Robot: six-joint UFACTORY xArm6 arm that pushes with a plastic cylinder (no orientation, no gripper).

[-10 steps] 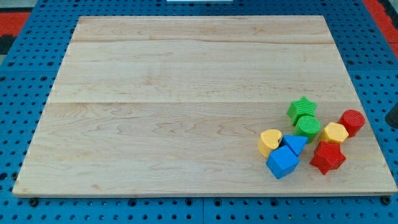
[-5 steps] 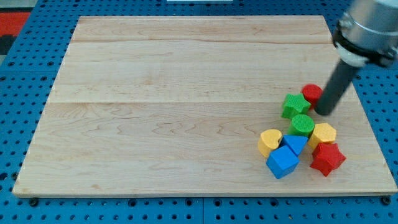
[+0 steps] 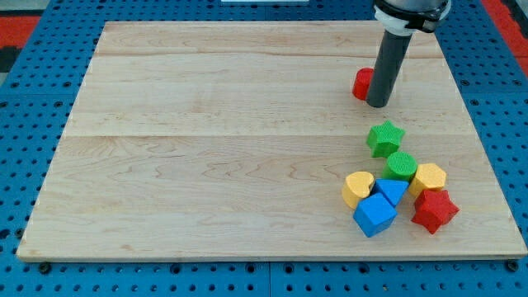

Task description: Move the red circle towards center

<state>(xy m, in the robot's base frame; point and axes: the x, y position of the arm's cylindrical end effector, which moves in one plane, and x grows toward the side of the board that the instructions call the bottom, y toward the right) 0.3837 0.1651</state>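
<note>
While our tip (image 3: pixel 378 105) is touching the red circle (image 3: pixel 362 84) on its right, we are judging the job only partly done, since the circle is sitting upper right on the bench (image 3: pixel 206 124), well off centre; we carry no gripper.

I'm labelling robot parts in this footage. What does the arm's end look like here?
A straight, dark grey, smooth cylindrical rod hangs from a wider black and silver-grey round mount cut off at the view's top. My tip is blunt and plain. No cables or markings show.
</note>
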